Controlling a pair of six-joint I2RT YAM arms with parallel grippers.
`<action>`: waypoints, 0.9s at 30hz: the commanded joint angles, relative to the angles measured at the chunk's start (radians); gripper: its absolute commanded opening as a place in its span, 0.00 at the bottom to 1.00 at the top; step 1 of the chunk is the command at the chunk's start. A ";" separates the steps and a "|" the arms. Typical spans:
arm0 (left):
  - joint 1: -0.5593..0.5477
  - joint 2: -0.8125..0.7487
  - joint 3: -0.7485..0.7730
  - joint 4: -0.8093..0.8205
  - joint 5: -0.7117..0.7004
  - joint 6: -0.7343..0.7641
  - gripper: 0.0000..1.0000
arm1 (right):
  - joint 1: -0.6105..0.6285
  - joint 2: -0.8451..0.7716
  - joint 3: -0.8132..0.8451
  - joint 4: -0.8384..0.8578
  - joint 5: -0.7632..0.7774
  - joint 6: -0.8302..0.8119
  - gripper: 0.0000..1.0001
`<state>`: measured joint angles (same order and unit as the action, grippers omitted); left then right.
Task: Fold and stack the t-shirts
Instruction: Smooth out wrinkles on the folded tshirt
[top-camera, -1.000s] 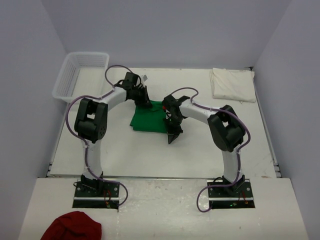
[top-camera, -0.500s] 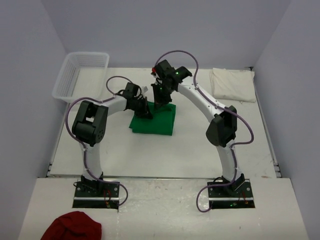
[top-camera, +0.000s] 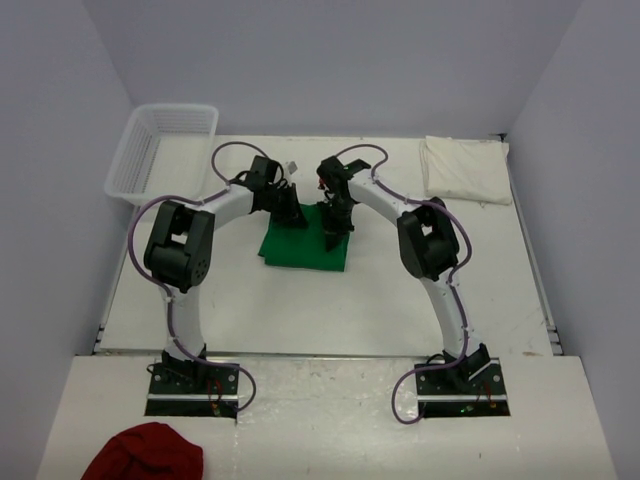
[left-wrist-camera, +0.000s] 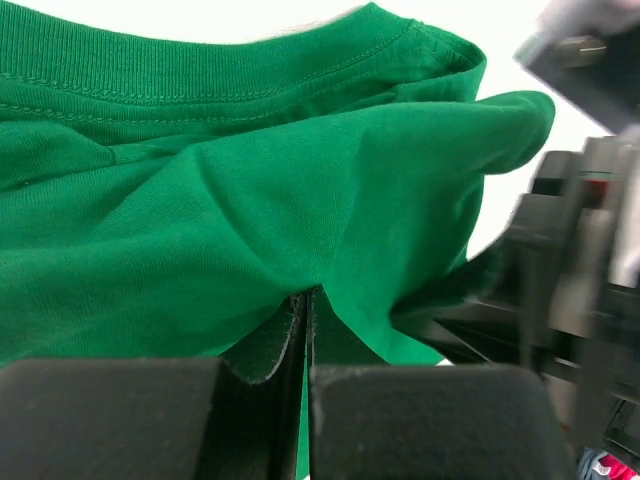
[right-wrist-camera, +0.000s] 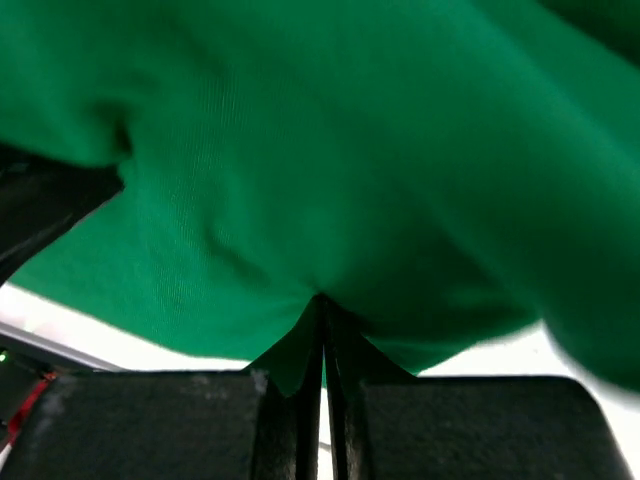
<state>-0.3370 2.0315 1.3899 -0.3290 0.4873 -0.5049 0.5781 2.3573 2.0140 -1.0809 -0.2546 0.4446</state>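
Note:
The green t-shirt (top-camera: 303, 248) lies folded in a small rectangle at the middle of the table. My left gripper (top-camera: 291, 213) is shut on top of its far middle part; the left wrist view shows the shut fingertips pressing on the green cloth (left-wrist-camera: 250, 200). My right gripper (top-camera: 334, 228) is shut on top of its near right part; the right wrist view shows the green cloth (right-wrist-camera: 330, 150) bunched at the fingertips. The cream-white t-shirt (top-camera: 464, 168) lies folded at the far right corner, away from both grippers.
A white mesh basket (top-camera: 160, 148) stands at the far left corner. A dark red cloth (top-camera: 142, 452) lies on the near shelf by the left arm's base. The side walls close in the table on both sides.
My right arm swung from the shirt's near right corner up and over to its far side, then came down onto the shirt. The shirt's near right part was not folded over.

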 joint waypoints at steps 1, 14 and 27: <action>-0.002 -0.030 0.020 0.025 0.011 0.011 0.00 | 0.009 0.010 -0.008 0.070 -0.023 -0.006 0.00; 0.050 0.156 0.215 0.016 -0.026 0.034 0.00 | 0.011 -0.012 -0.129 0.093 -0.028 0.031 0.00; 0.115 0.159 0.224 -0.012 -0.066 0.092 0.00 | 0.009 -0.116 -0.190 0.102 0.035 0.031 0.00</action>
<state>-0.2554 2.2131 1.5936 -0.3325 0.4728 -0.4622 0.5808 2.3016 1.8576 -0.9478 -0.2806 0.5072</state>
